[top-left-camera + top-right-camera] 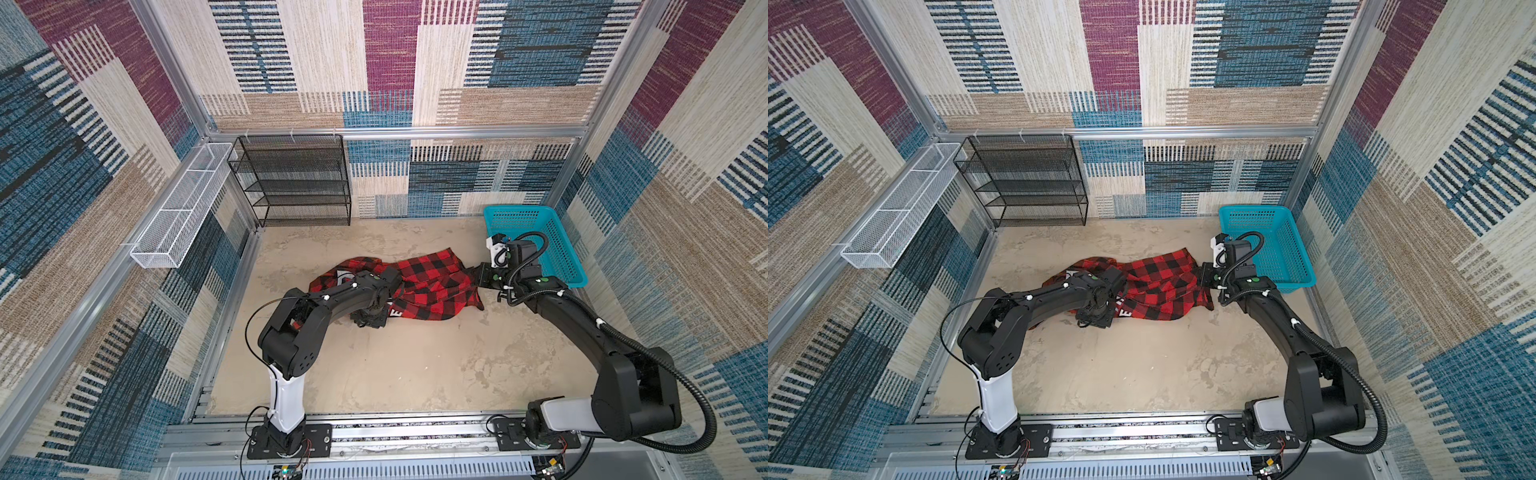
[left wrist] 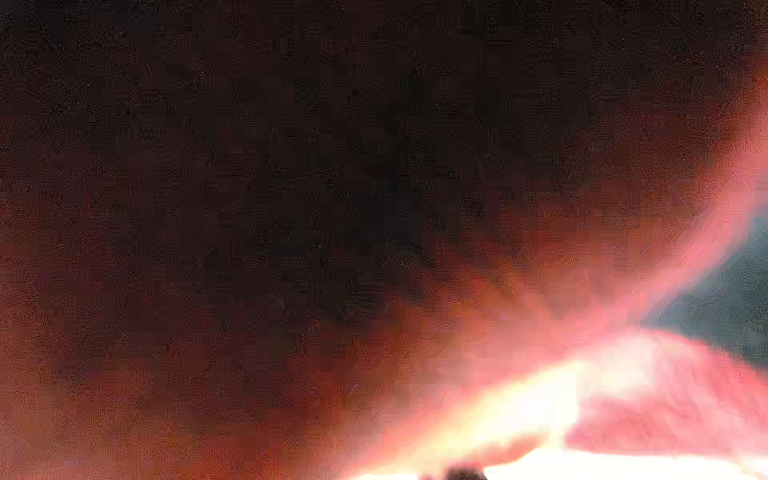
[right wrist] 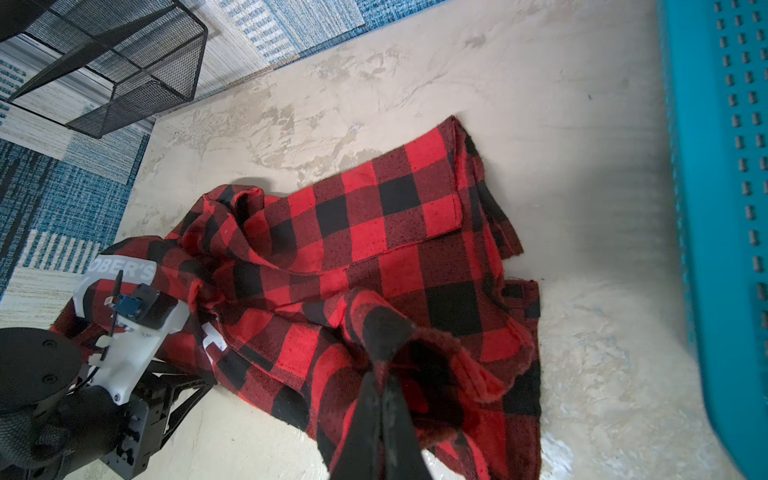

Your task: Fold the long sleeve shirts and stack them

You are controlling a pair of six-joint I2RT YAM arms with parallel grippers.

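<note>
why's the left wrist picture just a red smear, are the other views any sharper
Left wrist view: lens too close to the shirt, all blur, part blown out white. Right wrist view: checks sharp, right gripper near the lens soft, basket smeared at the picture's edge. Both top views: sharp, evenly lit, soft shadows only.

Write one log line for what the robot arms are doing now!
flannel shirt: crumpled on table, unfolded | right gripper: shut on shirt edge | left gripper: down at shirt, jaws unclear

The red-and-black buffalo-check flannel shirt (image 1: 432, 278) lies crumpled and unfolded mid-desk (image 1: 374, 365), toward the far side. White lettering shows at its left end, and its right end is bunched up.
</note>
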